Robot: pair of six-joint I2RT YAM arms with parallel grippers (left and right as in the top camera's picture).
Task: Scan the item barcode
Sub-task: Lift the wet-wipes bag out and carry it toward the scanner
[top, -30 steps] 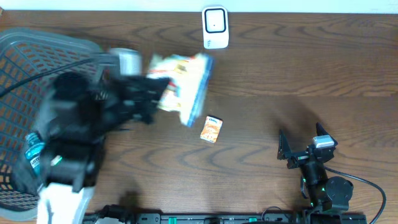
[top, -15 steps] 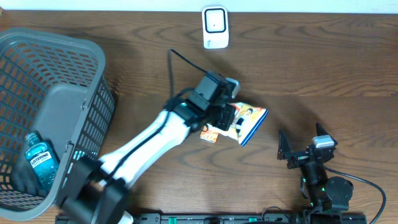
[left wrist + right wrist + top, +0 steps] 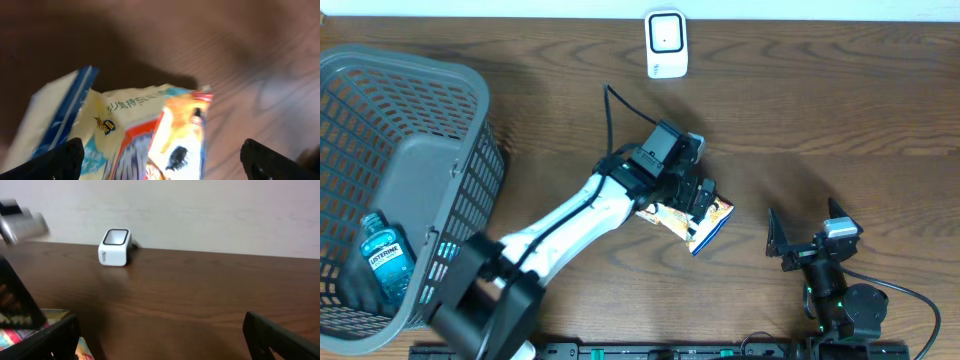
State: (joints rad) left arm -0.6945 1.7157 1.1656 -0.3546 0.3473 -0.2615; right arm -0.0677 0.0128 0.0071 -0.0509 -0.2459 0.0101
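The item, a colourful snack packet point(image 3: 712, 217) with a blue edge, lies on the wooden table right of centre. My left gripper point(image 3: 703, 197) hovers directly over it, open. In the left wrist view its fingers point(image 3: 67, 157) stand wide apart on either side of the packet point(image 3: 145, 125) without gripping it. The white barcode scanner point(image 3: 666, 44) stands at the table's far edge, well beyond the packet, and shows in the right wrist view point(image 3: 115, 247) too. My right gripper point(image 3: 803, 218) rests open near the front right, with only bare table between its fingers point(image 3: 160, 335).
A grey plastic basket point(image 3: 430, 150) fills the left side, with a blue mouthwash bottle point(image 3: 382, 256) in it. A small orange packet point(image 3: 653, 211) peeks out from under the left arm beside the item. The left arm's cable point(image 3: 611, 120) arcs above the table.
The left arm swung from the basket to the table centre with the packet. Its jaws have opened, and the packet now lies lower on the table. The right arm stayed still.
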